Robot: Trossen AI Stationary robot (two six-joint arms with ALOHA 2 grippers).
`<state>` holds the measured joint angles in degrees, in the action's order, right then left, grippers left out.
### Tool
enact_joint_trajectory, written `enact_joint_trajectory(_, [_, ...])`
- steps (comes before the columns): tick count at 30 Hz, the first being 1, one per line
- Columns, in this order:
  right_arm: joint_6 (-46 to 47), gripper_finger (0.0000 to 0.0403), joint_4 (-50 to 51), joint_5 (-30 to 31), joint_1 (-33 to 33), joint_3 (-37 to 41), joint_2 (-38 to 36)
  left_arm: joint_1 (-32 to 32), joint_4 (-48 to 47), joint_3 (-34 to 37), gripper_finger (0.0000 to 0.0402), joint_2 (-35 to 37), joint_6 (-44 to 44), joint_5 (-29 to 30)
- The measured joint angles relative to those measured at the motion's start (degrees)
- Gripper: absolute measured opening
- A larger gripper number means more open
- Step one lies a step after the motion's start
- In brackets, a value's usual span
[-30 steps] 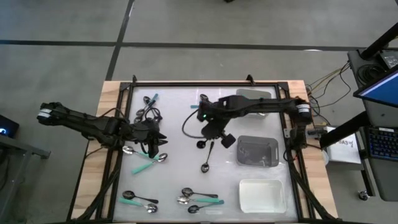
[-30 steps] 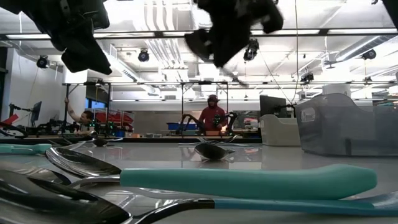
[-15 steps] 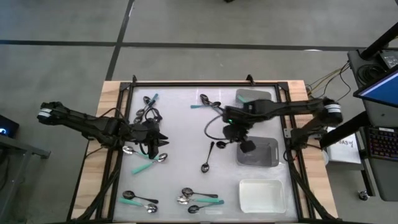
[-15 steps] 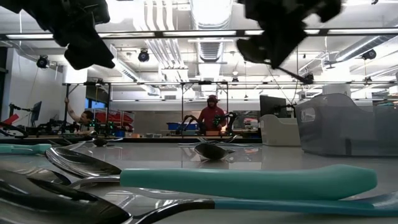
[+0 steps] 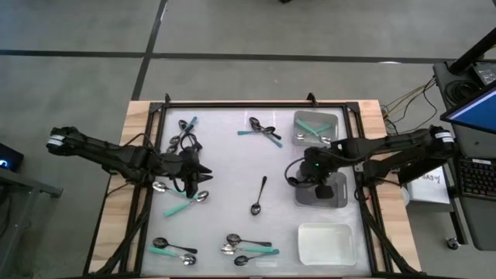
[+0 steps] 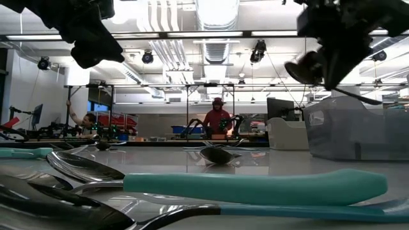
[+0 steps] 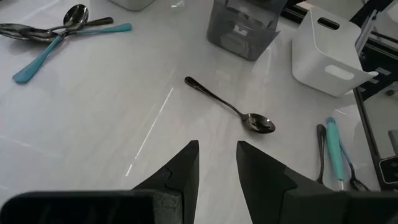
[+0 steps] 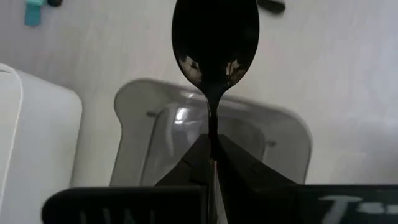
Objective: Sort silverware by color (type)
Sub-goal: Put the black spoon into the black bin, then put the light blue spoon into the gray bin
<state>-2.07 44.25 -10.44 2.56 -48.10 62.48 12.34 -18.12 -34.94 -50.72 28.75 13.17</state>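
My right gripper hangs over the near-left part of the grey tray, shut on a black spoon. In the low view the right gripper is up in the air with the spoon's bowl sticking out. My left gripper hovers open at the table's left, touching nothing; in its wrist view the left gripper points at a black spoon lying flat mid-table. Teal-handled spoons lie in the far tray. My right gripper pinches the black spoon's thin handle between its two fingers. The bowl reaches out past the fingertips. The spoon is lifted clear of table and tray, above the grey tray's left rim; in the low view its handle end slants down behind the gripper.
Spoon clusters lie at the far left, far middle, beside the left gripper, and along the near edge. A white tray sits at the near right. A raised frame borders the table. People show in the room behind.
My right gripper has carried the black spoon from the table's middle toward the right edge and a little nearer, staying shut, and now hangs over the grey tray. The left arm has kept still. The black spoon mid-table has not moved.
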Motion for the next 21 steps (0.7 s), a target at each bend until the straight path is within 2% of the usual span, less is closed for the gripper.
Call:
enact_joint_trajectory(6, [7.7,0.0009,0.0,0.0,0.2,2.5,-0.8,0.0,2.1,0.0,0.0090,0.0,-0.1,0.0])
enact_joint_trajectory(13, [22.6,0.0033,0.2,0.0,0.2,2.5,0.7,0.0,2.4,0.0,0.0090,0.0,-0.4,0.0])
enact_joint_trajectory(21, [25.0,0.0078,-0.2,0.0,0.2,2.5,1.0,0.0,2.4,0.0,0.0090,0.0,-0.4,0.0])
